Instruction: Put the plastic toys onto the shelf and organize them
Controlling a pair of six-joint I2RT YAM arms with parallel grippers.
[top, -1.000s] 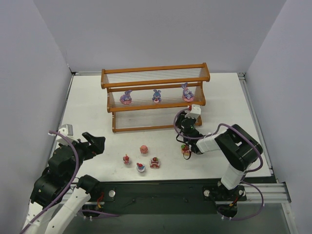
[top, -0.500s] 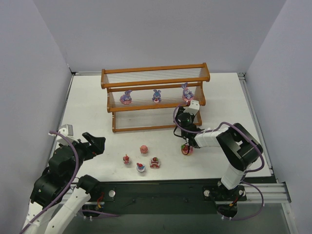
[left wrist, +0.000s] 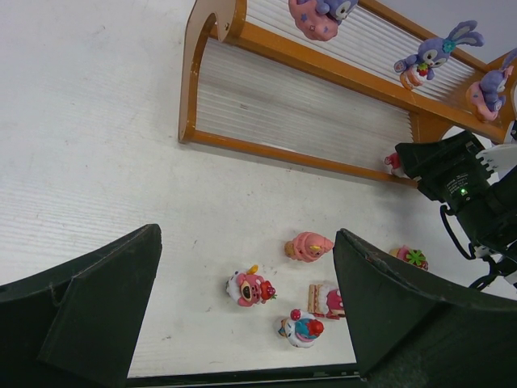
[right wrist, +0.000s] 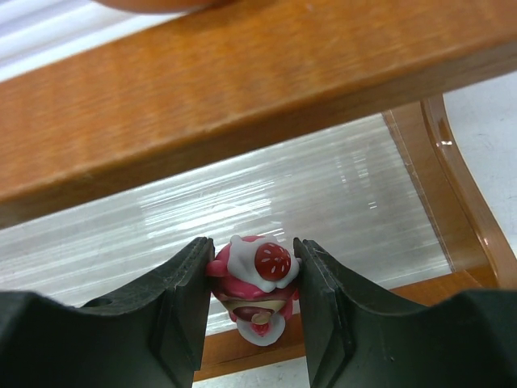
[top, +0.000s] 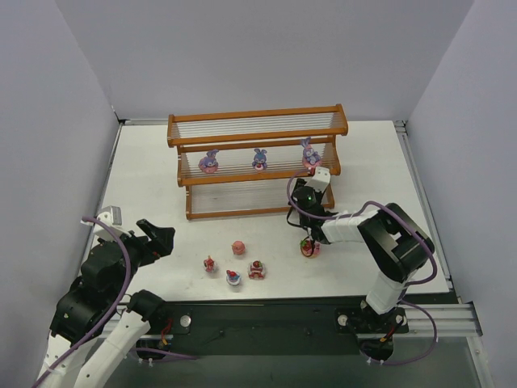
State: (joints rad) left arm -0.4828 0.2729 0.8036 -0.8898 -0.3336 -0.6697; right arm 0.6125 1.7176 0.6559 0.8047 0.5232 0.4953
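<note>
Reaching into the shelf (top: 257,114), right arm (top: 347,230) low, jaws pinching a pink cupcake (right wrist: 257,279), left arm (top: 105,279) folded back, jaws wide.

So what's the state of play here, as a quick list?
Shelf: three tiers, wooden frame
Middle tier: three purple bunnies in a row
Right hand: shut on a strawberry cake toy at the bottom tier's right end
Left hand: open, holding nothing, over the table's near left
Loose toys on table: five, four clustered, one apart to the right
</note>
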